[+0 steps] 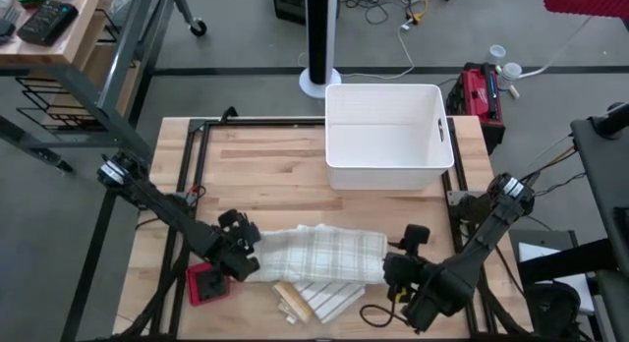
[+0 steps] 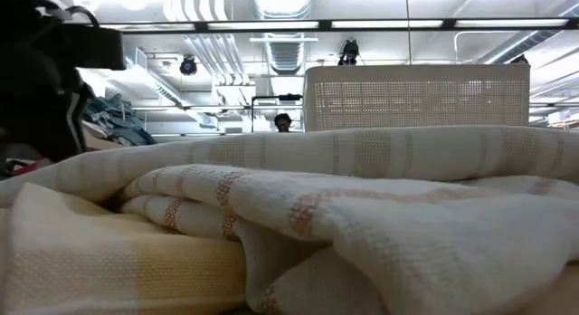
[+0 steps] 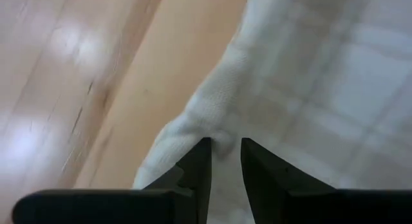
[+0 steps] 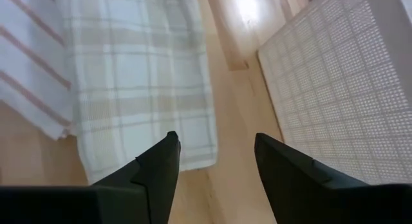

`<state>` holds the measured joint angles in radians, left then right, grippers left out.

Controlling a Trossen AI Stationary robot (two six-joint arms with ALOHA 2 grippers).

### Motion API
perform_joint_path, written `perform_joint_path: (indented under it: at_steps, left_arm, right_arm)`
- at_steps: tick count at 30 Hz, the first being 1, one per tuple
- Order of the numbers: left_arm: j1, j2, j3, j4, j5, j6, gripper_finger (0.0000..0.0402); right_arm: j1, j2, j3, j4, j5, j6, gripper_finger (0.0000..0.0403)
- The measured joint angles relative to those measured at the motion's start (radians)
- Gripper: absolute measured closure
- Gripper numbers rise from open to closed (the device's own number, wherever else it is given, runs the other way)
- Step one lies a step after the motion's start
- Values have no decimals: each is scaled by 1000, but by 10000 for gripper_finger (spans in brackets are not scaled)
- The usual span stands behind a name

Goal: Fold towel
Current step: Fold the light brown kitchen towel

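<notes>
- The wooden table (image 1: 285, 160) fills the high view, with both dark arms reaching in from the near corners.
- A white bin (image 1: 388, 136) sits at the far side of the table, right of centre, well apart from the cloth.
- The checked towel (image 1: 319, 254) lies bunched along the near edge, running between the two grippers; in the low view its folds (image 2: 362, 206) fill the foreground.
- A striped cloth (image 1: 324, 298) pokes out beneath the towel's near edge, with a tan rolled piece (image 1: 293, 303) just beside it.
- The left gripper (image 3: 224, 161) is down at the towel's left end, its fingers (image 3: 196, 169) parted just above the white fabric with nothing held between them.
- The right gripper (image 4: 215, 163) hangs just off the towel's right end, jaws spread wide with nothing between them; the towel's corner lies ahead of its fingertips, the bin off to one side.
- A small red object (image 1: 206, 283) rests near the left gripper on the table's edge.
</notes>
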<state>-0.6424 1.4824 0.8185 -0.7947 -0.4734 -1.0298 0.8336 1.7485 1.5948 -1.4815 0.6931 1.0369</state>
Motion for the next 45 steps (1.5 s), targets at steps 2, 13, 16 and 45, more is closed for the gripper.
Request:
perform_joint_path:
  at_steps: [2, 13, 16, 45]
  left_arm:
    - [2, -3, 8, 18, 3, -1, 328]
    - [-124, -2, 89, 292, 268, -16, 328]
    - [-176, 7, 89, 318, 198, -44, 328]
    - [-201, 264, 149, 215, 106, -121, 388]
  right_arm:
    - [6, 3, 0, 0, 15, 24, 208]
    - [16, 76, -67, 154, -23, -60, 207]
    - [20, 95, -122, 281, -84, -115, 209]
    - [-111, 118, -356, 626, -445, -183, 336]
